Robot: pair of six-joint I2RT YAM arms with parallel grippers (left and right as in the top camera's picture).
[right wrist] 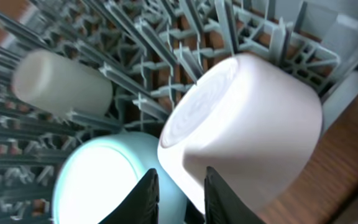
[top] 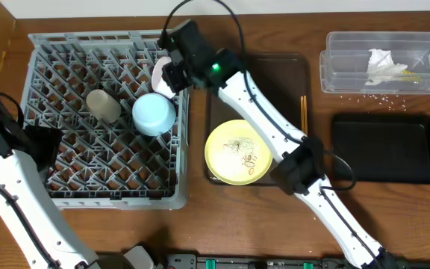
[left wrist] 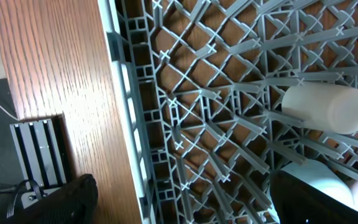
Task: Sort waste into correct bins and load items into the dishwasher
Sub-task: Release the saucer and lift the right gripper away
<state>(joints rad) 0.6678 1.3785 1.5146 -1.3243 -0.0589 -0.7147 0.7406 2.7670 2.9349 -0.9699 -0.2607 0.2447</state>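
End effector point(right wrist: 180, 175) at white bowl point(right wrist: 253, 124), sideways

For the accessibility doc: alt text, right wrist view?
A white bowl lies tipped at the edge of the grey dish rack, the right gripper straddling its rim. A light blue bowl sits beside it, a small white cup on its side behind.

Wood table point(top: 409, 217) is carrying grey rack point(top: 110, 199) upper left, brown tray point(top: 282, 75) ctr, clear tub point(top: 334, 71) upper right, black tray point(top: 383, 149) mid-right.
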